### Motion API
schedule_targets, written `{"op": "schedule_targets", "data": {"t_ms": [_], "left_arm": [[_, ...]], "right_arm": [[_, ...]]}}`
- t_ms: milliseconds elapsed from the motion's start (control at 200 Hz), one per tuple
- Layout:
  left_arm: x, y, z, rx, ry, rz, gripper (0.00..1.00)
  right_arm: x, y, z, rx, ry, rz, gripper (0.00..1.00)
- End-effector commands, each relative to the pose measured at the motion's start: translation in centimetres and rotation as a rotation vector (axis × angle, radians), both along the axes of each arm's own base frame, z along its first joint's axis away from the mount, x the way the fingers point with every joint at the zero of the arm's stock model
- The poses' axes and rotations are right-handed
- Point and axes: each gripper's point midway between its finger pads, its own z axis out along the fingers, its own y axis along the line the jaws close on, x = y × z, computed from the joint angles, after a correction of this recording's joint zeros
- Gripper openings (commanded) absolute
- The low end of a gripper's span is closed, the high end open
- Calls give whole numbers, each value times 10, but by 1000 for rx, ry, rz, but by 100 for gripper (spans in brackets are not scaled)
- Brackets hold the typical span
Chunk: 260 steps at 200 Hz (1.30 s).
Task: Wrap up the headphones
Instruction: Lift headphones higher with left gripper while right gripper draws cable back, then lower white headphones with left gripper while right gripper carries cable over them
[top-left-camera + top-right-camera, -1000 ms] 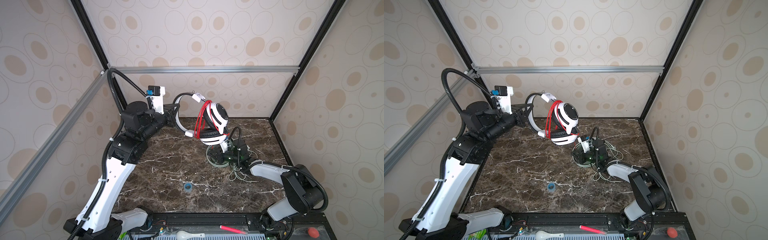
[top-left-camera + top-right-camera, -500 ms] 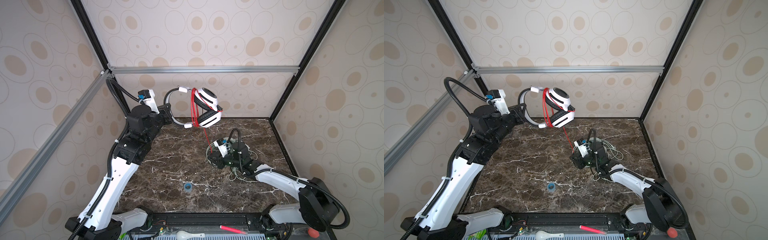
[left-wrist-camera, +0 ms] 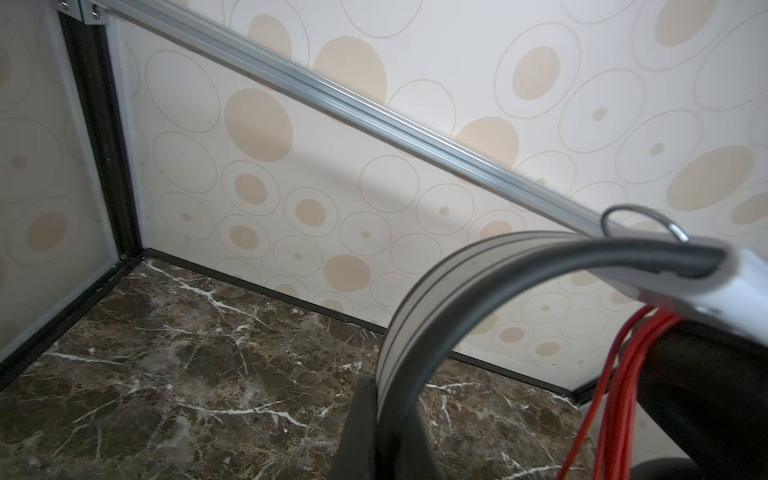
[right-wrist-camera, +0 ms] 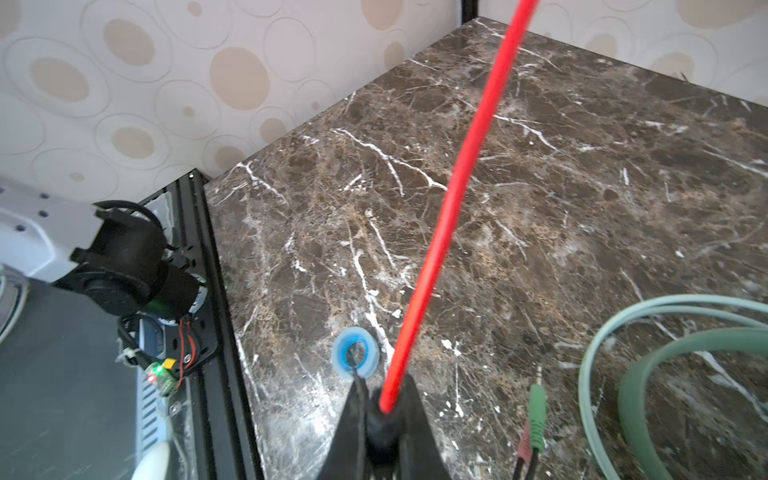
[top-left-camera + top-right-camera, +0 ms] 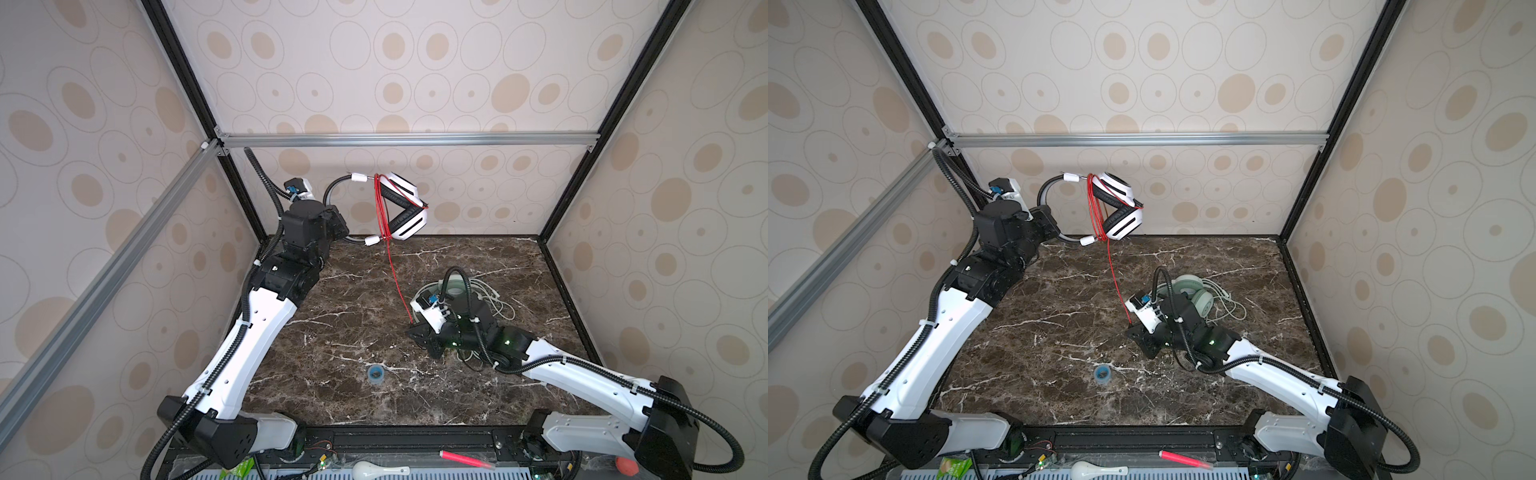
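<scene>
A: Dark stone desk (image 5: 332, 316) at the bottom, spotty walls all around.
B: And the white-and-black headphones (image 5: 405, 212)?
A: Up in the air, upper middle of both top views, close to the back wall. Held by the band in the left hand (image 5: 341, 227), squeezed tight on it.
B: And the red cord (image 5: 395, 278)?
A: Wound in many loops across both ends of the band, beside the ear cups. Then one straight line down to the right hand (image 5: 413, 328).
B: Pinched or wide, that right hand?
A: Pinched narrow on the dark tip of the red cord, well above the desk, right of the middle.
B: And the other pair?
A: On the desk, the mint-green headphones (image 5: 1200, 300), just behind the right arm, middle right of the frame. Beside them, the pale cord (image 5: 1232, 306) in loose loops.
B: Anything small?
A: A little blue ring (image 5: 375, 372) on the desk, lower middle, well apart from both hands. Also a green plug (image 4: 537, 405) near the right hand, seen in the right wrist view.
</scene>
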Motion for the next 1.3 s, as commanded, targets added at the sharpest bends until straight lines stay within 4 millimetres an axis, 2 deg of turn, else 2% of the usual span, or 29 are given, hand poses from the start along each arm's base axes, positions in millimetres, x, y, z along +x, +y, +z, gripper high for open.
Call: {"op": "schedule_targets", "data": {"t_ms": [0,190,380,550,700,925,1145,1295], "left_arm": [[-1,19,44,-5,-129,91,0],[11,21,0,133,-47,114,0],[11,22,-42,297,35,87,0],[4,11,-63,436,80,6,0],[-8,-9,-79,537,112,-126,0],[-35,-16,-103,585,161,-240,0],[-56,-30,-117,591,184,-380,0],[-68,-44,-122,562,180,-488,0]], "right_arm": [[-18,0,7,-61,-25,39,0],[-33,9,32,-72,-69,86,0],[-28,6,72,-111,-169,108,0],[-17,6,94,-212,-253,131,0],[7,3,117,-266,-279,106,0],[53,-14,140,-324,-300,-8,0],[80,-18,143,-406,-314,-64,0],[109,-35,140,-380,-238,-156,0]]}}
